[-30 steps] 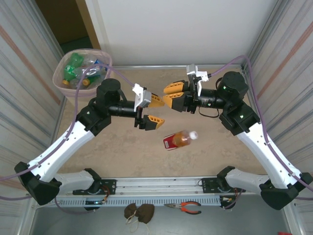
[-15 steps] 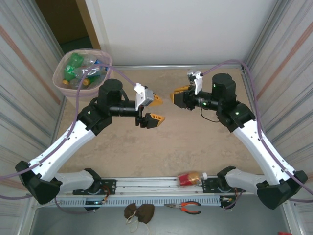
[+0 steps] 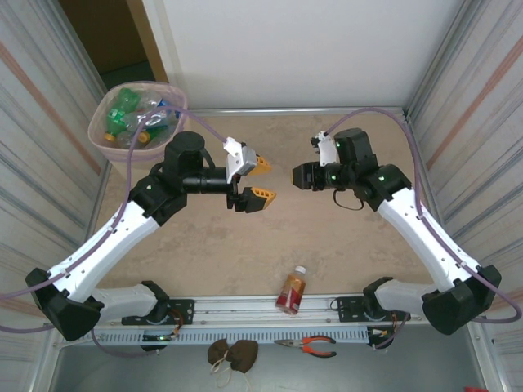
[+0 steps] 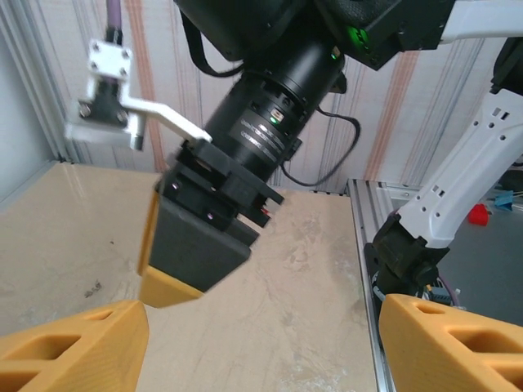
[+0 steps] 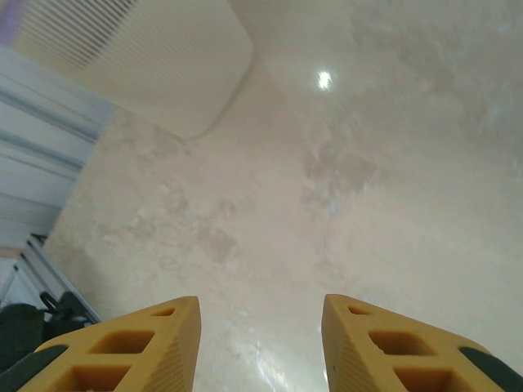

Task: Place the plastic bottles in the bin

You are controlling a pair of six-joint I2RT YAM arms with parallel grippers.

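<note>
Bottle (red label) is lying at the near edge of the desk, cap pointing toward the far side. You are holding left claw and right claw released and empty at mid-desk, well apart from it; the right is looking slightly nearer.

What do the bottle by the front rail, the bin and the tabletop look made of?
Bottle: clear glossy plastic, probably; amber liquid shows through, with red label and white cap. Bin: pale pink, smooth rounded rim, likely moulded plastic. Tabletop: beige, marbled, smooth, laminate or stone; a light glints off it in the right wrist view.
</note>
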